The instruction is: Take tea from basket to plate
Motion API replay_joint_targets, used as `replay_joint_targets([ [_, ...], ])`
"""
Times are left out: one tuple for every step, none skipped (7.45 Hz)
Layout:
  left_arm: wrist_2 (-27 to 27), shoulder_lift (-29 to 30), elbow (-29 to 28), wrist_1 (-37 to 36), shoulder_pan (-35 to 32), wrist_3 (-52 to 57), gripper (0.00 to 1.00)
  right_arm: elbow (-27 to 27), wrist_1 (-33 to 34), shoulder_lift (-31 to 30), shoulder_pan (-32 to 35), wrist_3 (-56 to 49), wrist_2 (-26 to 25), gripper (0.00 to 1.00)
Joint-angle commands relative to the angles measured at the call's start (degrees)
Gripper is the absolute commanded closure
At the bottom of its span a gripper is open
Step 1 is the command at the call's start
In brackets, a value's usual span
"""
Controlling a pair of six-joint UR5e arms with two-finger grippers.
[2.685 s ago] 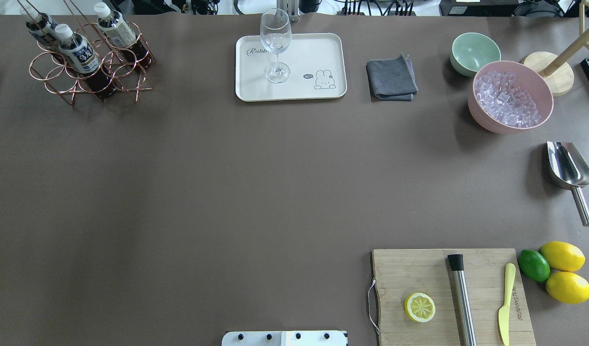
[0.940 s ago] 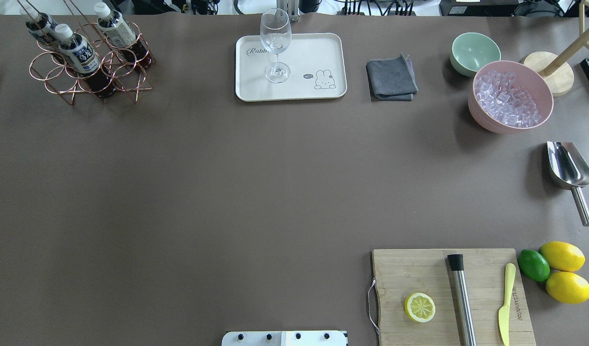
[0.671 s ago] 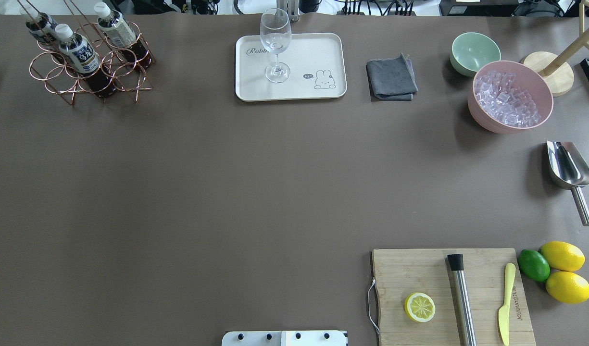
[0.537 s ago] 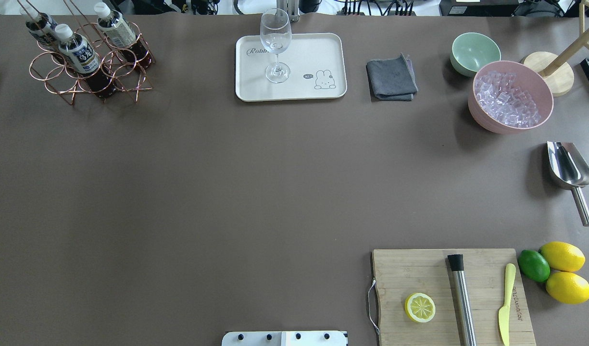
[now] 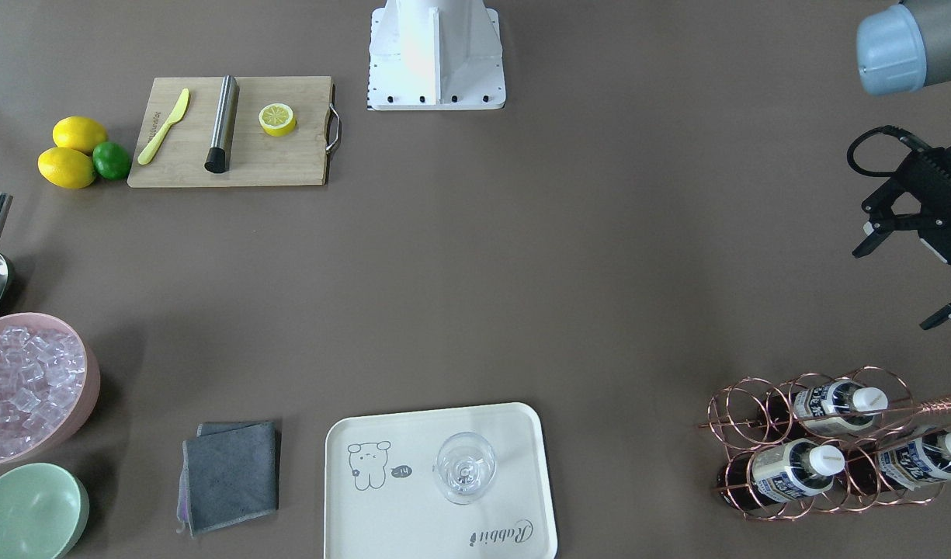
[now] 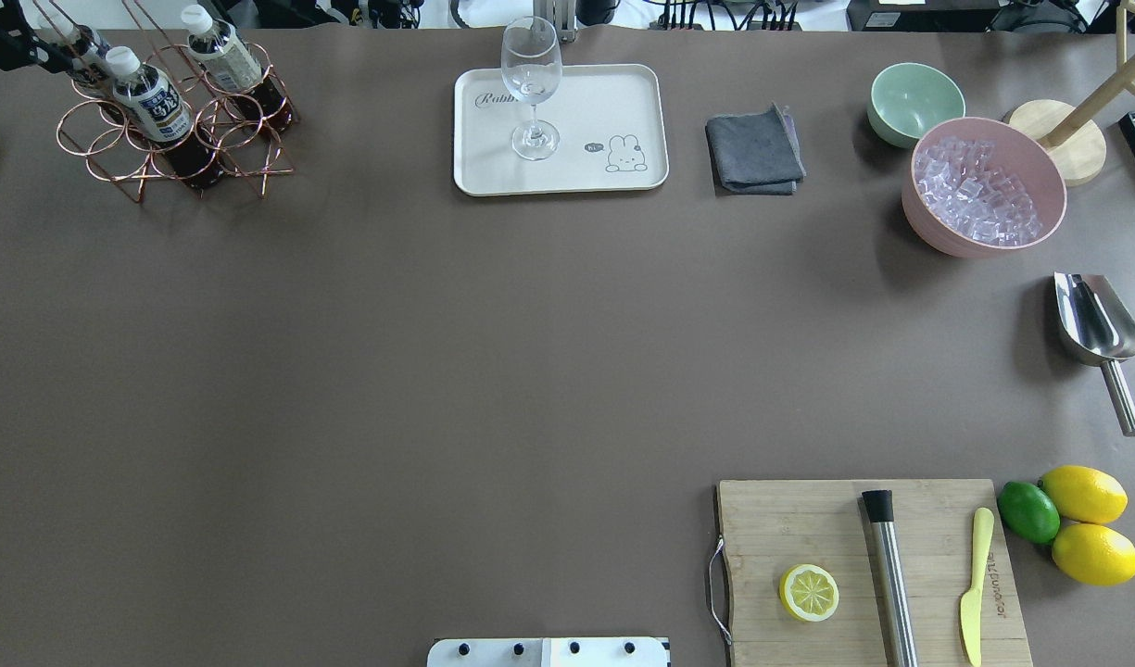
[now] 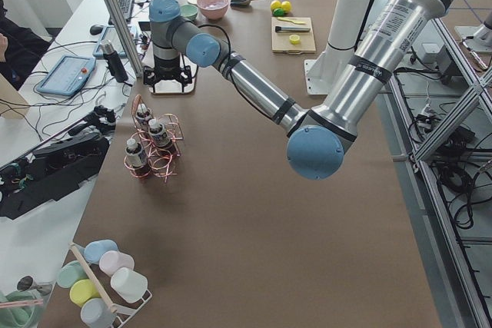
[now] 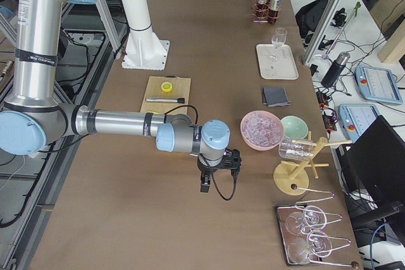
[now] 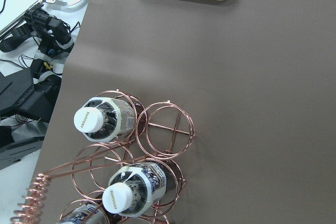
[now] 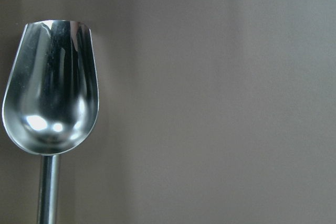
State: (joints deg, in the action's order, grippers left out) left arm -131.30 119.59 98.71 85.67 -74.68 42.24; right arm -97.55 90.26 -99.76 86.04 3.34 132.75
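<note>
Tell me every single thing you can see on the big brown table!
basket: one, rose-gold wire, far corner, robot's left
tea bottles: three, dark brown, in the basket
plate: one, cream, far middle
glass: one, clear, standing on the plate
cloth: one, grey, beside the plate
green bowl: one, pale green, far right
pink bowl: one, pink, holds ice cubes, beside the green bowl
scoop: one, silver, right edge
cutting board: one, wooden, near right; bears lemon half, steel rod, yellow knife
lemons: two, yellow, beside the board, with one green lime
left gripper: one, black, open, near the basket
right gripper: one, black, over the table's right end; open or shut unclear
</note>
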Motion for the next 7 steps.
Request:
replay_joint_targets([
  [-0.1,3.4,-5.0,0.1,-3.2,7.0,0.02,0.0,-0.1,0.0,-0.1,0.0,0.1,0.01],
  [-0.1,5.3,-7.5,0.1,-4.7,9.1,0.02,-0.1,-0.1,0.1,0.0,0.0,0.2,0.00],
  [-0.1,5.7,-9.8,0.6,-4.9,10.9,0.02,-0.2,-0.2,0.1,0.0,0.1,0.3,0.00],
  [-0.1,7.0,-14.0,3.2,-4.9,11.3,0.02,-0.2,-0.2,0.1,0.0,0.0,0.4,0.00],
  [-0.1,7.9,-17.5,6.8,-5.0,11.0,0.02,-0.2,-0.2,0.1,0.0,0.1,0.4,0.00],
  [-0.2,8.9,-19.5,7.3,-5.0,11.0,0.02,-0.2,-0.2,0.1,0.0,0.1,0.4,0.00],
  [-0.2,9.5,-20.9,7.7,-5.0,11.0,0.02,-0.2,-0.2,0.1,0.0,0.1,0.4,0.00],
])
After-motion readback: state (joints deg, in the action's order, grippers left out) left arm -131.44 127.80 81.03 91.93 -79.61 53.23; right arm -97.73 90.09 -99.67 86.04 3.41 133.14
